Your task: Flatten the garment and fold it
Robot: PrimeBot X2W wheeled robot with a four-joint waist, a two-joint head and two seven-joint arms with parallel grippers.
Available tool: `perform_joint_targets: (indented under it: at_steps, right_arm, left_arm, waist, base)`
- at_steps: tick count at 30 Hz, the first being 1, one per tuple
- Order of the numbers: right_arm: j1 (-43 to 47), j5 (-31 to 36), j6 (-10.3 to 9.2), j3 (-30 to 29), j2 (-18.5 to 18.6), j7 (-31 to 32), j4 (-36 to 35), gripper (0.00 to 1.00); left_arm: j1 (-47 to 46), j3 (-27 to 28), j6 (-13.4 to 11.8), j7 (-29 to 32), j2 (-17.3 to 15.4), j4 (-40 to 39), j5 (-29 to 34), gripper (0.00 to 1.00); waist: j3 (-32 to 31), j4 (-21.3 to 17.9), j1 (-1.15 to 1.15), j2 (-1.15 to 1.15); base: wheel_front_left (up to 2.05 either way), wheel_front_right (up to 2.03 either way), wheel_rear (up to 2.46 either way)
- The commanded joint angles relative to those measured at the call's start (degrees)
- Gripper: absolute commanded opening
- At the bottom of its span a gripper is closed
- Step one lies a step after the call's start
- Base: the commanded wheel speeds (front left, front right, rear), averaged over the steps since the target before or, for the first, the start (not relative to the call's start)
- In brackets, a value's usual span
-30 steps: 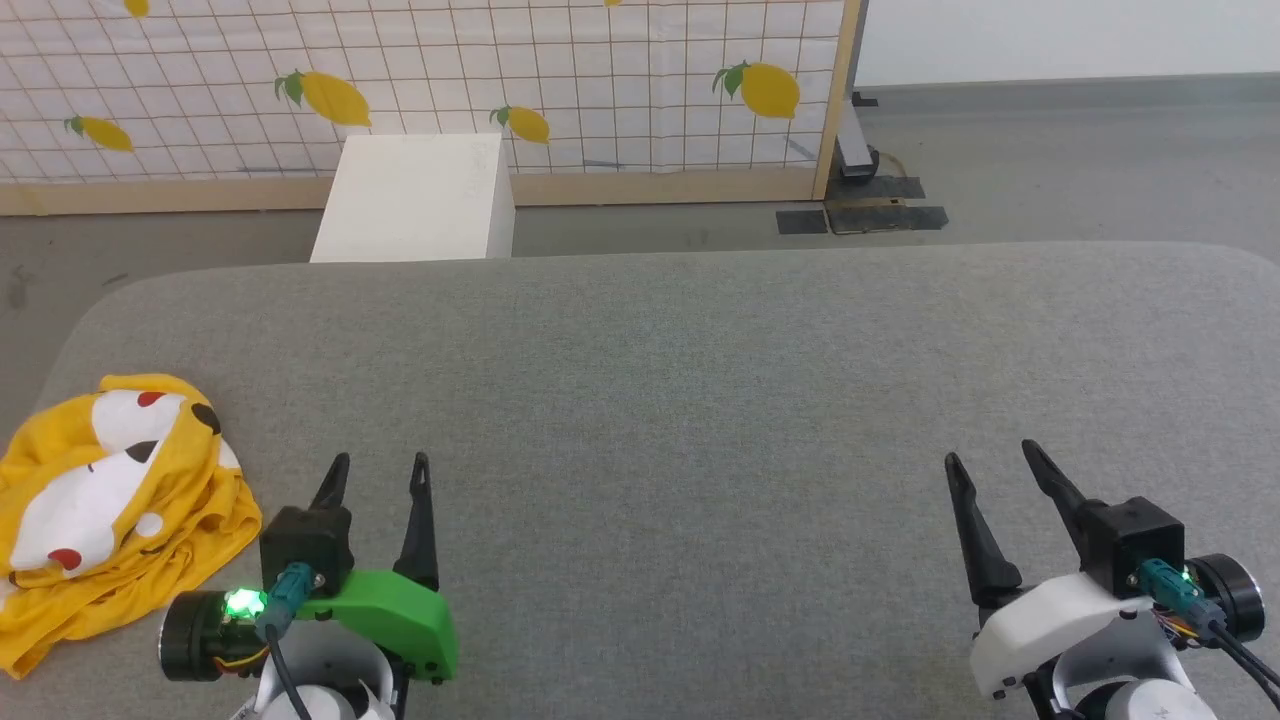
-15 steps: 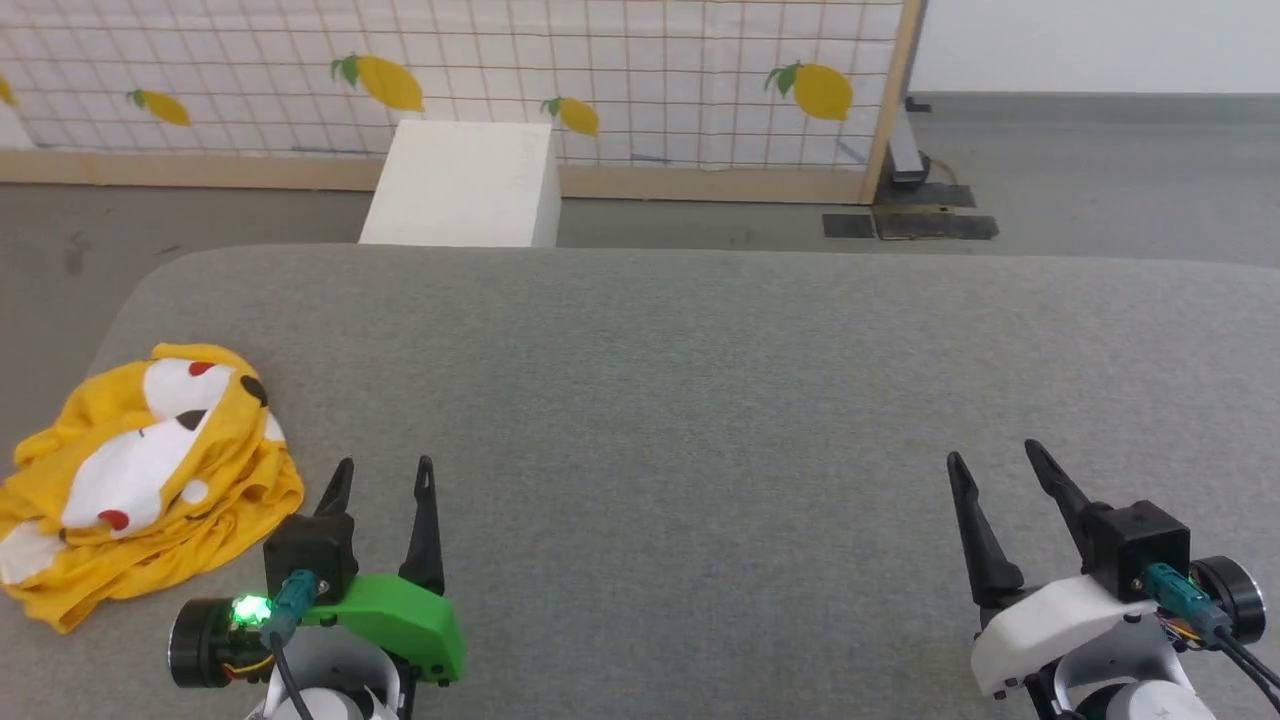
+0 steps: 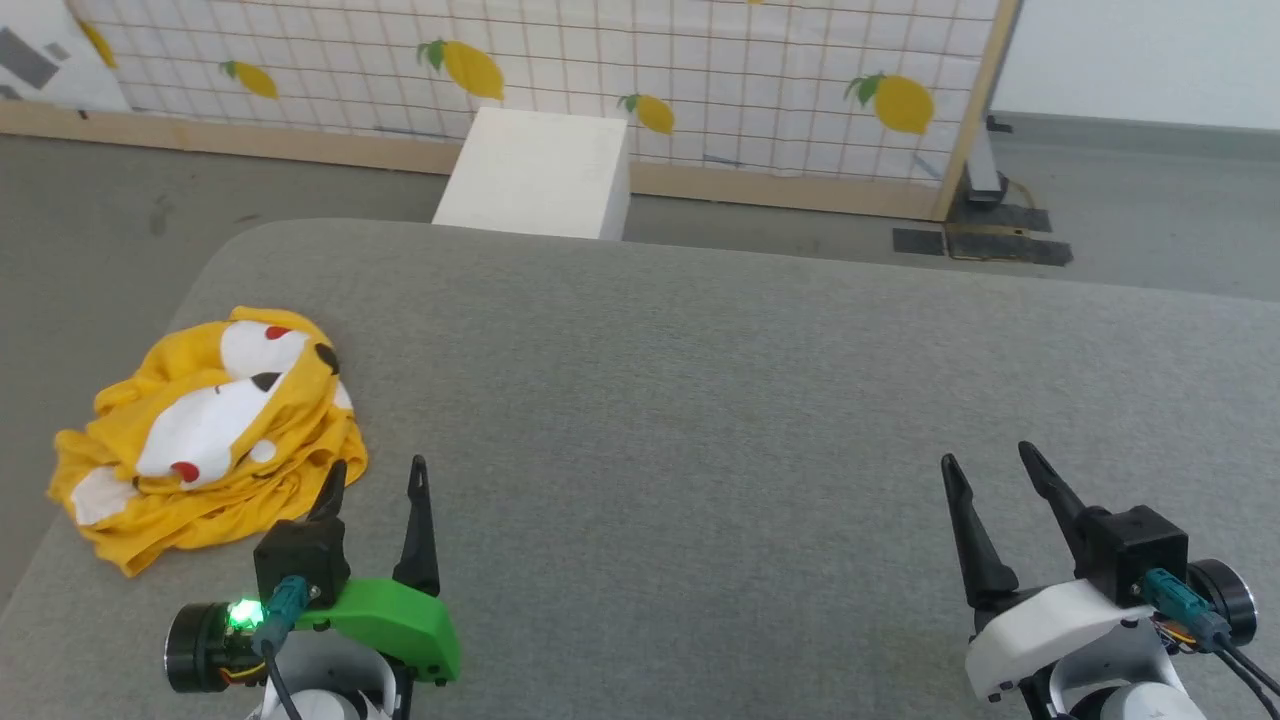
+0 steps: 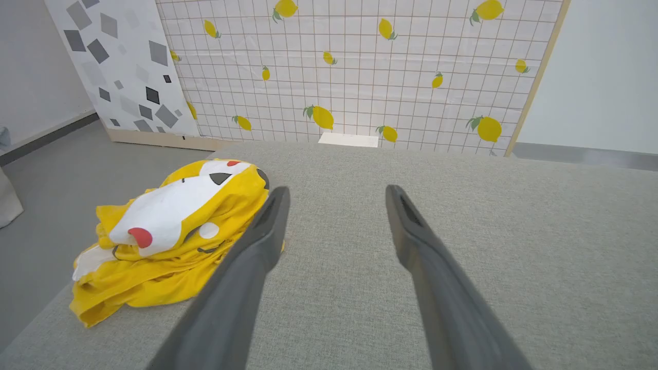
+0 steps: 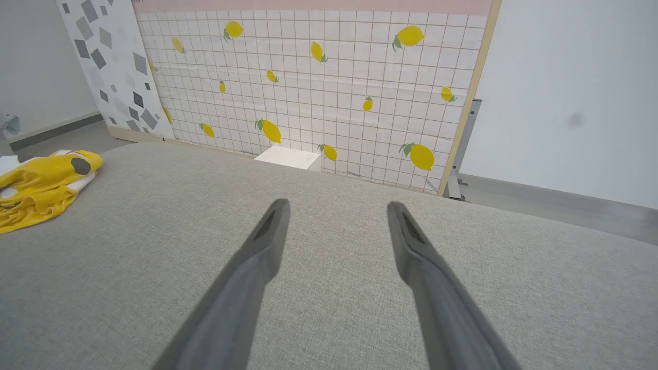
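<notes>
Nothing done yet: the crumpled yellow tiger-print cotton T-shirt (image 3: 215, 430) lies just beside the left gripper (image 3: 379, 463), whose jaws are spread and empty (right gripper (image 3: 985, 454) likewise).

Open grey table (image 3: 750, 380) ahead; crumpled garment (image 3: 210, 430) lies just beside the left tool (image 3: 379, 464).

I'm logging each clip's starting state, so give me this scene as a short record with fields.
garment: yellow tiger-print T-shirt, crumpled heap, not yet flattened
location: left edge of the grey table
left gripper: open, empty, beside the heap
right gripper: open, empty, over bare table, far from the heap
behind table: white box, lemon-print screen
</notes>
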State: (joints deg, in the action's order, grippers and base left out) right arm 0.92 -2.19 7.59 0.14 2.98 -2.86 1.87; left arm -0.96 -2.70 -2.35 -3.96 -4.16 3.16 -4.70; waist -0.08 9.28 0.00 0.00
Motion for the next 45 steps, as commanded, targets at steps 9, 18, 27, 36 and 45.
perform_joint_targets:
  at_steps: [9, 18, 27, 36, 45]
  right_arm:
    - [-0.3, -1.4, -0.04, 0.6, 0.0, -1.3, 0.7, 1.0]
    - [-0.5, -2.2, -0.04, 0.8, 0.0, -2.3, 1.3, 1.0]
    - [-0.8, -2.7, -0.05, 1.0, -0.1, -3.0, 1.7, 1.0]
    - [-0.9, -3.3, -0.06, 1.2, -0.1, -3.7, 2.1, 1.0]
    - [-1.0, -4.1, -0.07, 1.3, -0.1, -4.6, 2.7, 1.0]
  left_arm:
    - [-0.4, -0.6, -1.1, -1.7, -1.1, 0.7, -1.6, 1.0]
    - [-0.4, -0.8, -2.4, -3.0, -1.8, 1.4, -3.0, 1.0]
    - [-0.1, -1.1, -3.5, -4.0, -2.0, 1.7, -4.2, 1.0]
    - [-0.2, -1.6, -4.4, -5.1, -2.2, 2.7, -5.7, 1.0]
    - [-0.4, -2.2, -5.4, -6.2, -2.7, 3.5, -7.0, 1.0]
  waist:
    - [-0.2, 3.5, 0.0, 0.0]
    - [0.0, 6.5, 0.0, 0.0]
    - [0.4, 8.7, 0.0, 0.0]
    - [0.5, 10.8, 0.0, 0.0]
    - [0.3, 13.0, 0.0, 0.0]
  base:
    - [0.0, 0.0, 0.0]
    - [0.0, 0.0, 0.0]
    - [0.0, 0.0, 0.0]
    - [0.0, 0.0, 0.0]
    - [0.0, 0.0, 0.0]
